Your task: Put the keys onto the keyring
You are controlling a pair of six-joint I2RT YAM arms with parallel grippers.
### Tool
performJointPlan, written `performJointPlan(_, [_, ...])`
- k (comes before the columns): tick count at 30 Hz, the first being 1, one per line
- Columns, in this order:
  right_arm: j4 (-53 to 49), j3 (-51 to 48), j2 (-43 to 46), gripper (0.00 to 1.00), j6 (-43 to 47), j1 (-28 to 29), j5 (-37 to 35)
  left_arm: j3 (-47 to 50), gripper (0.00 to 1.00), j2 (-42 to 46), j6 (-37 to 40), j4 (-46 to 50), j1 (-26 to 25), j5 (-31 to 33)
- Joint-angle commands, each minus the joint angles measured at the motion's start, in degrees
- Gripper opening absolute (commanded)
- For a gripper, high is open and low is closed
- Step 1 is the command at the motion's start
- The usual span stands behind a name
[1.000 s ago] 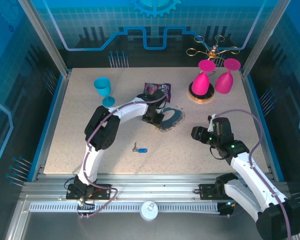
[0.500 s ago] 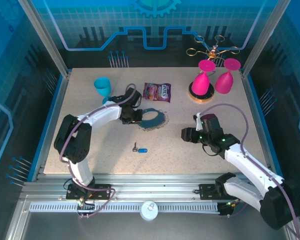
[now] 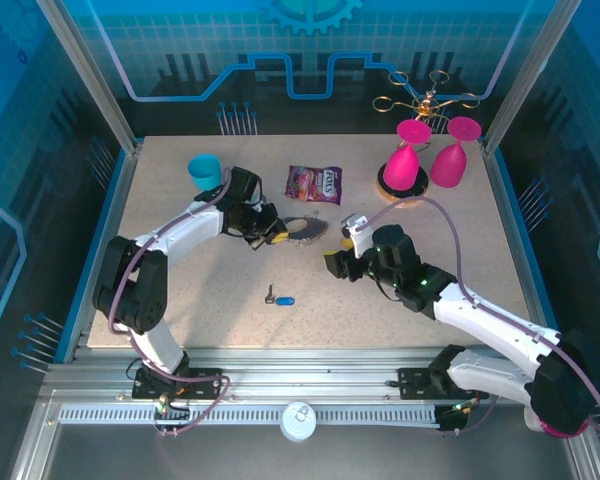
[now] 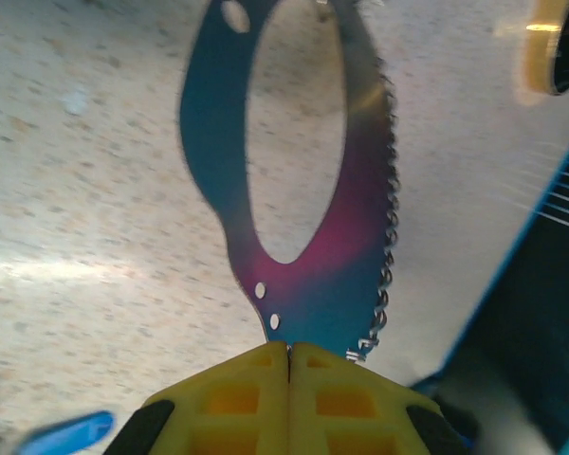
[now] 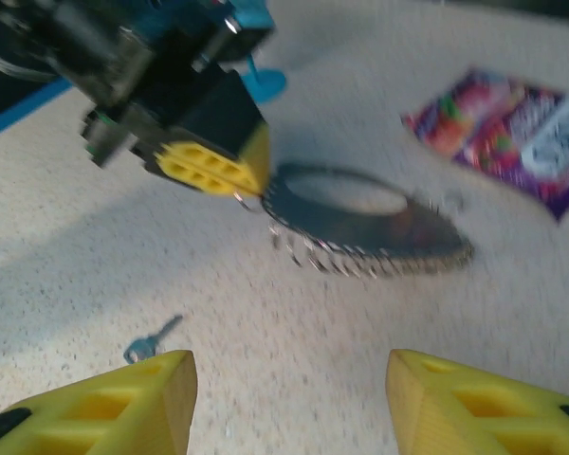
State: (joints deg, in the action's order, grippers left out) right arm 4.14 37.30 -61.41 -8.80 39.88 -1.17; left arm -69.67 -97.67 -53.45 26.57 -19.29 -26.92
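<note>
The keyring [image 3: 306, 229] is a flat dark blue-purple metal oval with a row of small wire loops along one edge. My left gripper [image 3: 273, 234] is shut on its narrow end, the yellow jaws pressed together [image 4: 289, 353]. The plate [image 4: 313, 280] stretches away from the jaws over the table. The key [image 3: 279, 298], silver with a blue tag, lies flat on the table nearer the front. My right gripper [image 3: 338, 263] stands open to the right of both, with nothing between its fingers [image 5: 289, 389]. Its camera sees the key [image 5: 150, 343], the keyring [image 5: 427, 235] and the left gripper [image 5: 213, 167].
A purple candy packet [image 3: 314, 184] lies behind the keyring. A blue goblet [image 3: 208, 170] stands at the back left, close to the left arm. Two pink goblets [image 3: 404, 160] and a round wooden coaster [image 3: 400, 194] are at the back right, with a gold rack [image 3: 420, 100] behind.
The left gripper has carried the keyring leftward from the table's middle. The right arm has swung left and forward toward the keyring, its jaws a little narrower.
</note>
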Motion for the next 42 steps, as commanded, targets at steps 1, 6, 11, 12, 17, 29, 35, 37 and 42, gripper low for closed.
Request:
performJointPlan(1, [17.35,-3.77,-2.11,0.54,15.17,1.70,-1.29,-0.29,0.00,3.69,-8.92,-3.45,0.57,-6.17])
performJointPlan(6, [27.40,-5.44,-7.10,0.52,30.86,2.02,2.03,-3.16,0.00,5.53,-10.51,-1.01,0.49,-7.40])
performJointPlan(11, [33.30,-4.57,-12.97,0.47,37.09,2.05,5.47,-3.52,0.00,6.93,-12.76,-1.21,0.51,-9.07])
performJointPlan(12, [34.96,-4.52,-14.16,0.44,37.43,2.04,6.00,-3.27,0.00,7.13,-13.38,-1.78,0.43,-9.78])
performJointPlan(17, [42.12,-3.94,-19.01,0.35,37.15,2.13,4.36,-2.40,0.00,8.09,-15.71,-3.49,0.16,-11.22])
performJointPlan(29, [51.20,-2.97,-24.81,0.31,36.83,2.04,0.45,-2.84,0.00,8.55,-14.45,-2.06,-0.49,-12.55])
performJointPlan(35, [52.82,-1.94,-26.51,0.31,36.77,1.93,1.91,-2.77,0.00,8.74,-14.16,-1.61,-0.66,-12.58])
performJointPlan(37, [53.16,-1.56,-27.00,0.30,36.81,1.92,2.21,-2.75,0.00,8.90,-14.17,-1.51,-0.75,-12.62])
performJointPlan(42, [53.99,-0.75,-27.89,0.27,36.83,1.90,3.32,-2.75,0.00,9.03,-14.09,-1.21,-0.92,-12.64])
